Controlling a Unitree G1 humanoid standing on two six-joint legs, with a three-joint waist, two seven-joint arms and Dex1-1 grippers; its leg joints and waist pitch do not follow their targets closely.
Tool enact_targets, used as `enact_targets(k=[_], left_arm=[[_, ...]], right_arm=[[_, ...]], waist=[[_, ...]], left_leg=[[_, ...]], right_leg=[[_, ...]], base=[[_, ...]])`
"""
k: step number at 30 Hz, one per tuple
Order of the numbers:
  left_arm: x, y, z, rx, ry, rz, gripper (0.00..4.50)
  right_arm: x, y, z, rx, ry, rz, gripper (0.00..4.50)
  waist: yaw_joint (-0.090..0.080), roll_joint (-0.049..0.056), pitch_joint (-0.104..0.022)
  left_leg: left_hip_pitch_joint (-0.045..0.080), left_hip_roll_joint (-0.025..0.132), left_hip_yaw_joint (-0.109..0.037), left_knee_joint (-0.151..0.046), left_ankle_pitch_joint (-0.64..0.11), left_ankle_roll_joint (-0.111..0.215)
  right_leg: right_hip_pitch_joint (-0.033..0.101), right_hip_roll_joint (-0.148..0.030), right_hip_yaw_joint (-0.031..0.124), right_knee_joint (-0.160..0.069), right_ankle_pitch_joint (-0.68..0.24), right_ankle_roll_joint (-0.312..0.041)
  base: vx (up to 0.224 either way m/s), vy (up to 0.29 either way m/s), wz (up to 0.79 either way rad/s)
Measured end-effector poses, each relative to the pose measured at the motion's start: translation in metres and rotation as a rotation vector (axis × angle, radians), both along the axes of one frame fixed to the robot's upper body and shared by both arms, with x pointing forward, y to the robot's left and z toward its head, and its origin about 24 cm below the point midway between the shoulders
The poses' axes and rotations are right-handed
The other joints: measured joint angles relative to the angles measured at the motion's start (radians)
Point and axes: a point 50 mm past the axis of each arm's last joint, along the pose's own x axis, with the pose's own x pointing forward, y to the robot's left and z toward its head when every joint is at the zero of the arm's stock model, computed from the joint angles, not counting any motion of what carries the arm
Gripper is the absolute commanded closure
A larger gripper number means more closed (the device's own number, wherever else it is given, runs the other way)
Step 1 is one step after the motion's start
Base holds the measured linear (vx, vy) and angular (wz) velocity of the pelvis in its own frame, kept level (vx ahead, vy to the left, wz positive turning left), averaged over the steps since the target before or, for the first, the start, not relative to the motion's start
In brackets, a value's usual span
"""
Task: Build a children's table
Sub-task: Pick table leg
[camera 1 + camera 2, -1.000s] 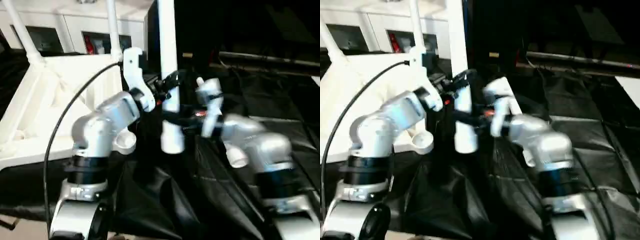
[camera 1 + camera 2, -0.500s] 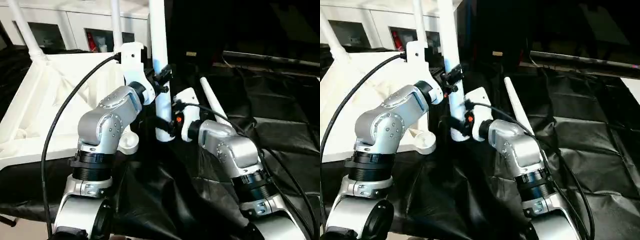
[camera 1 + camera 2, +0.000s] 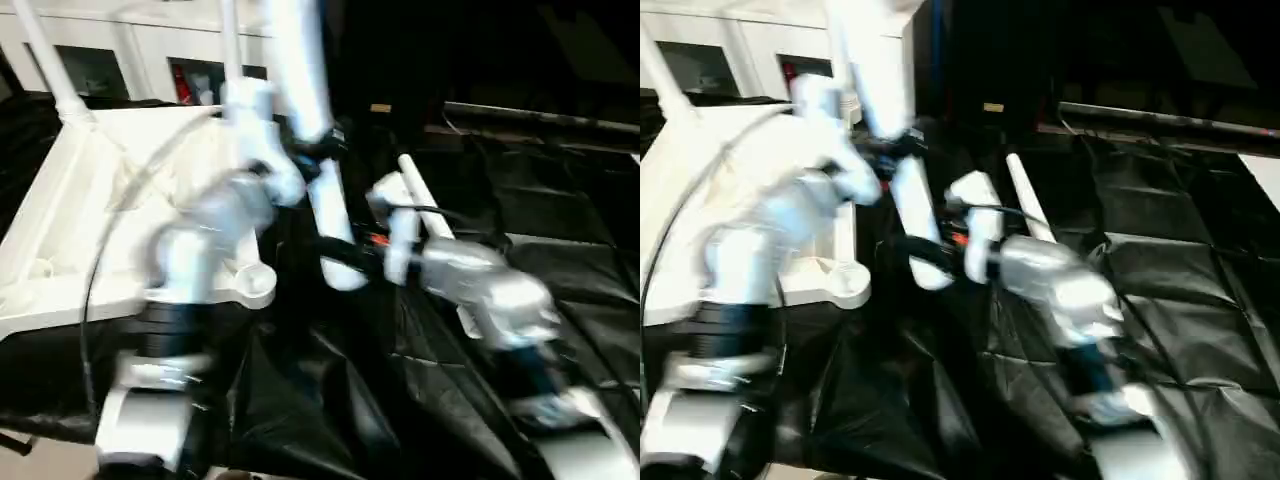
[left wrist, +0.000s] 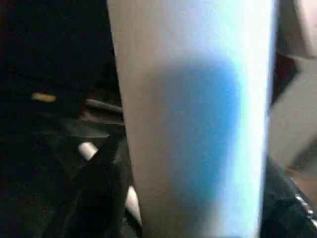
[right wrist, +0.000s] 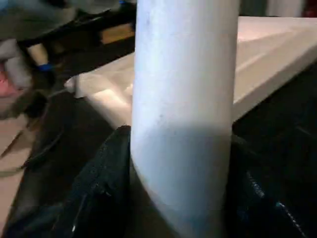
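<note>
The white tabletop point(image 3: 90, 210) lies upside down at the left, ribbed underside up. Two white legs point(image 3: 45, 65) point(image 3: 230, 45) stand in its far corner sockets. The near right socket point(image 3: 257, 283) is empty. Another white leg point(image 3: 330, 215) hangs tilted over the black cloth just right of that socket. My left gripper point(image 3: 318, 152) is shut on its middle and my right gripper point(image 3: 345, 255) is shut near its lower end. Both wrist views show this leg point(image 4: 193, 124) point(image 5: 183, 124) close up, with black fingers point(image 5: 104, 188) beside it. A fourth leg point(image 3: 425, 205) lies on the cloth behind my right arm.
Crumpled black cloth point(image 3: 560, 250) covers the work surface to the right and front. A white glass-doored cabinet point(image 3: 130, 55) stands behind the tabletop. A dark bar point(image 3: 540, 115) runs along the far right.
The held leg has tipped from upright to tilted, its top leaning left and its lower end swinging right. Both arms are blurred with motion, and my right forearm has moved right.
</note>
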Motion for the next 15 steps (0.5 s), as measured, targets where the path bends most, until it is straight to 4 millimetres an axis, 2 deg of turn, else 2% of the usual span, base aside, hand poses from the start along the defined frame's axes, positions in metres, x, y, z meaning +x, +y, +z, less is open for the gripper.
enact_targets(k=[7,8,12,15], left_arm=[[-0.025,0.006,0.006,-0.059,-0.047,-0.297,1.12],[-0.027,0.005,0.007,-0.069,-0.048,-0.327,1.37],[-0.037,0.001,0.013,-0.138,-0.088,-0.445,1.65],[-0.038,-0.001,0.013,-0.154,-0.093,-0.460,1.93]], right_arm=[[-0.014,-0.005,0.007,0.074,0.004,0.191,2.51],[-0.015,-0.005,0.008,0.088,0.006,0.211,2.51],[-0.020,-0.006,0.015,0.126,-0.002,0.276,2.52],[-0.021,-0.006,0.015,0.132,0.002,0.285,2.52]], waist=[[-0.001,0.000,0.000],[-0.001,0.000,0.000],[0.002,0.000,0.000],[0.002,0.001,0.000]], left_leg=[[0.001,0.000,0.000,0.000,0.000,0.000],[0.001,0.000,0.000,0.000,0.000,0.000],[0.001,0.000,0.000,0.000,0.002,0.001],[0.001,0.000,0.000,0.000,0.003,0.002]], right_leg=[[0.000,0.000,0.000,0.001,0.001,-0.001],[0.000,0.000,0.000,0.001,0.001,-0.002],[0.002,0.000,0.000,0.001,0.002,-0.002],[0.002,0.000,0.000,0.001,0.003,-0.003]], base=[[0.000,0.000,0.00],[0.000,0.000,0.00],[0.000,0.000,0.00],[0.000,0.000,0.00]])
